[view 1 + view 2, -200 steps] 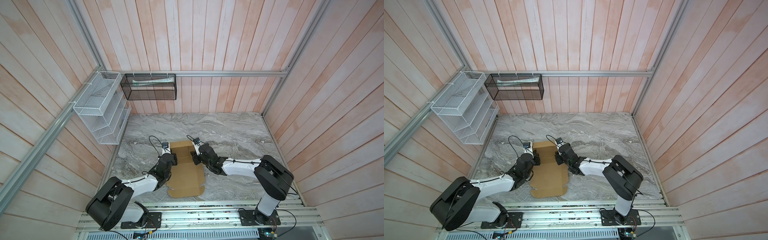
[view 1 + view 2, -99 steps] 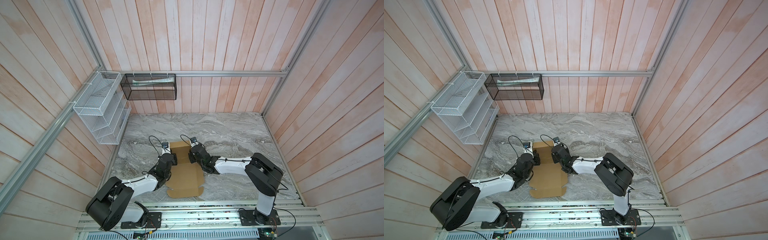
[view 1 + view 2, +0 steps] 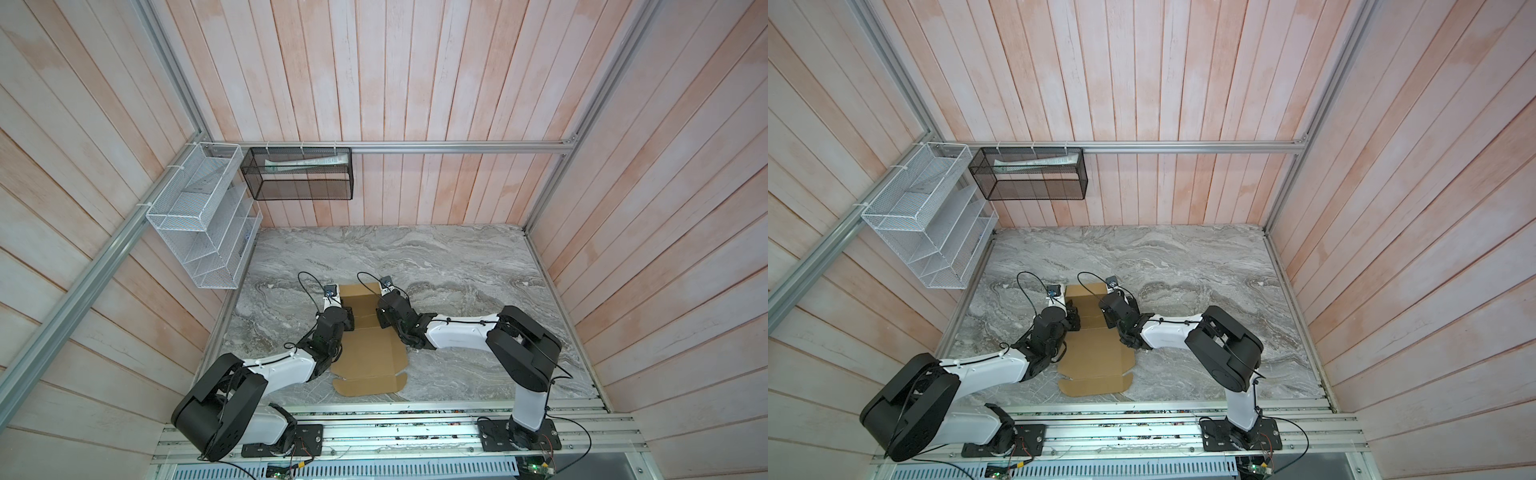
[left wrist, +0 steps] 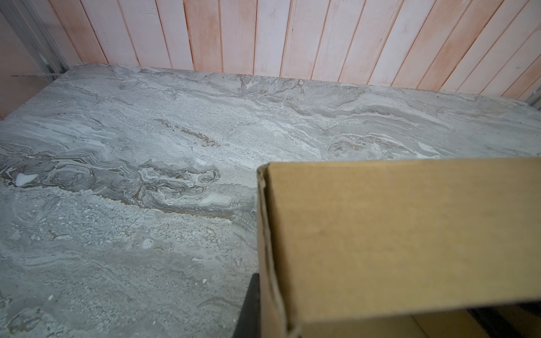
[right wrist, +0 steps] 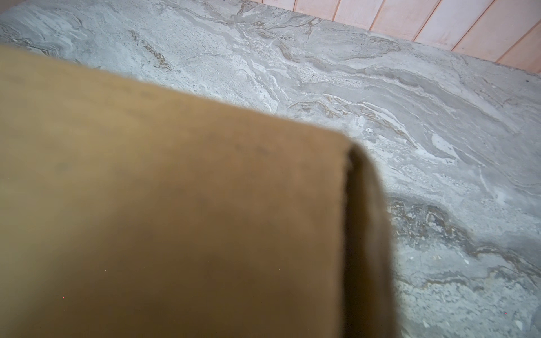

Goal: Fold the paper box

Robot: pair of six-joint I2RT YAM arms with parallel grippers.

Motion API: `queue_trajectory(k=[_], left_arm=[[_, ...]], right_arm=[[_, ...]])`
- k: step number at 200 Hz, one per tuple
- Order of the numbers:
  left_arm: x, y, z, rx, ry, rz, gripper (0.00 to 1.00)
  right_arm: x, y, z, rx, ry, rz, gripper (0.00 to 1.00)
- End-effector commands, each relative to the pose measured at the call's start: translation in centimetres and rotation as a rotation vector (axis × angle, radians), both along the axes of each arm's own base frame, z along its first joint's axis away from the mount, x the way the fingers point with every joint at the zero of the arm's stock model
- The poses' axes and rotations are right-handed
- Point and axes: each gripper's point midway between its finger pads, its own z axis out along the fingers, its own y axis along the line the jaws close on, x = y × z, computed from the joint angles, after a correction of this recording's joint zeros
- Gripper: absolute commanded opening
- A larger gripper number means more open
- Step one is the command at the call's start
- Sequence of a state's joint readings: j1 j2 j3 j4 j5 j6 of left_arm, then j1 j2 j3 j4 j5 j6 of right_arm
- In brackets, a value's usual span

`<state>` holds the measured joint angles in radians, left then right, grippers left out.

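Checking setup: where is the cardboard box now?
In both top views the cardboard box lies on the marble table near its front edge, left of centre, between the left gripper and the right gripper.

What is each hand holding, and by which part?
The left hand appears shut on the left side wall of the plain brown cardboard box; whether the right hand grips the right wall cannot be told.

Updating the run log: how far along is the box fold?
Done: on the box the far side flaps look raised; the left wrist view shows a standing wall with a folded corner. In hand: left claw, shut, and right claw flank that section. Left: the near panel with its tabs lies flat, unclosed.
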<state>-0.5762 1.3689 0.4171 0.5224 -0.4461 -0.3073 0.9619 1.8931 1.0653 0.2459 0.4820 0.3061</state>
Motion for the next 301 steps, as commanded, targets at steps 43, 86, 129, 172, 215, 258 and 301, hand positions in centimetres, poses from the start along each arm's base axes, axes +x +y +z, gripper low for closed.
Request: queue_trajectory(k=[43, 86, 129, 172, 215, 258, 301], left_arm=[[0.2, -1.0, 1.1, -0.054, -0.033, -0.028, 0.0], [0.2, -1.0, 1.1, -0.057, -0.033, -0.024, 0.0], [0.0, -0.7, 1.3, -0.059, -0.04, -0.017, 0.0], [0.1, -0.8, 1.1, -0.066, -0.032, -0.012, 0.0], [-0.1, -0.5, 1.2, -0.063, -0.033, -0.004, 0.0], [-0.2, -0.2, 1.3, -0.061, -0.034, 0.007, 0.0], [-0.2, -0.2, 1.3, -0.06, -0.034, 0.008, 0.0]], right_arm=[[-0.1, 0.4, -1.1, -0.058, 0.013, -0.019, 0.13], [-0.2, 0.3, -1.6, -0.086, 0.016, -0.033, 0.08], [-0.2, 0.1, -2.0, -0.093, 0.023, -0.043, 0.04], [-0.4, -0.5, -1.0, -0.057, 0.011, -0.066, 0.15], [-0.2, -1.4, 0.3, -0.018, -0.026, -0.122, 0.26], [0.4, -2.8, 1.7, 0.004, -0.08, -0.209, 0.27], [0.7, -3.7, 2.2, -0.001, -0.106, -0.266, 0.23]])
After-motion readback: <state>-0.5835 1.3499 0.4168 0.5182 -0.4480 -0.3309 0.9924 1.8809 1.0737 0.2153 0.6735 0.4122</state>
